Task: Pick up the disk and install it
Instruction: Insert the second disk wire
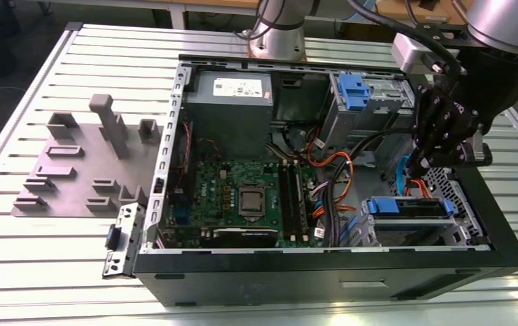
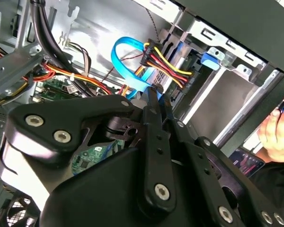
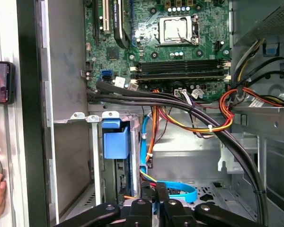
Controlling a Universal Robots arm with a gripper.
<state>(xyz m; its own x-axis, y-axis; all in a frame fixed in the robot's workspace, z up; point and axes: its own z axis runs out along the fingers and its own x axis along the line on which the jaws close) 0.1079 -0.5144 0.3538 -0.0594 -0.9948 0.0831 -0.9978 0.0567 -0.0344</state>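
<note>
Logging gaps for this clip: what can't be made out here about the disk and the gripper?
- Gripper fingertips: in both wrist views they lie close together among the cables; a grasp cannot be told.
- Disk: in the exterior view its blue carrier sits in the lower bay; the drive body is hidden by the cage.
- Exterior view: the arm covers the gripper's tips.

Open computer case [image 1: 331, 275] on slatted table [image 1: 23, 258]; green motherboard [image 1: 240, 197] inside; grey fixture plate [image 1: 82, 166] beside it.
</note>
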